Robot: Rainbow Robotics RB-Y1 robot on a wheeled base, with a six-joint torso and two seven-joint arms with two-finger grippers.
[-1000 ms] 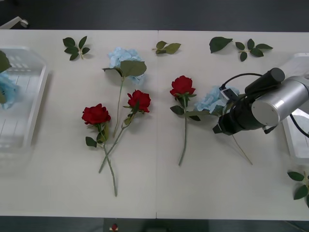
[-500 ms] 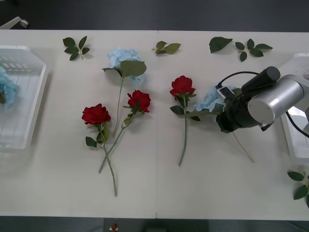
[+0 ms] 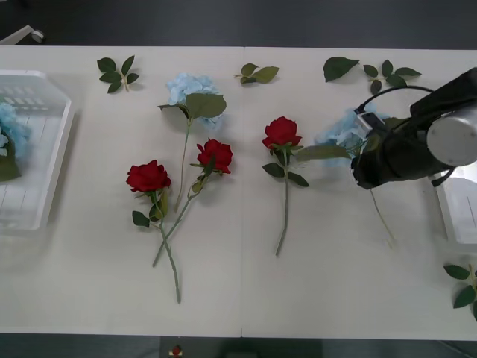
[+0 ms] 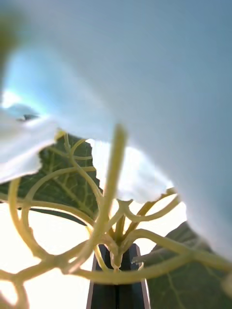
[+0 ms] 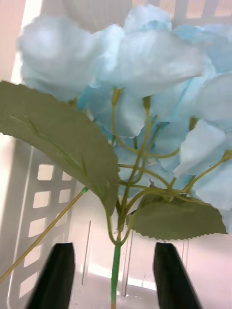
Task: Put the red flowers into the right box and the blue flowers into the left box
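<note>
Right gripper (image 3: 367, 158) over the table's right side, clamped on a blue hydrangea (image 3: 341, 131) just under its head, black fingers (image 4: 116, 285) pinching the stem. Light, floppy petals and a thin springy stem: best gripped on the stem, never the bloom. Left gripper (image 5: 113, 275) spread wide, black fingers either side of another blue hydrangea (image 5: 145, 72) over the left box (image 3: 33, 142).

The right arm's dark gripper (image 3: 367, 153) is hanging over a pale sky-blue artificial flower (image 3: 341, 133) near three deep-red roses (image 3: 215, 155).
</note>
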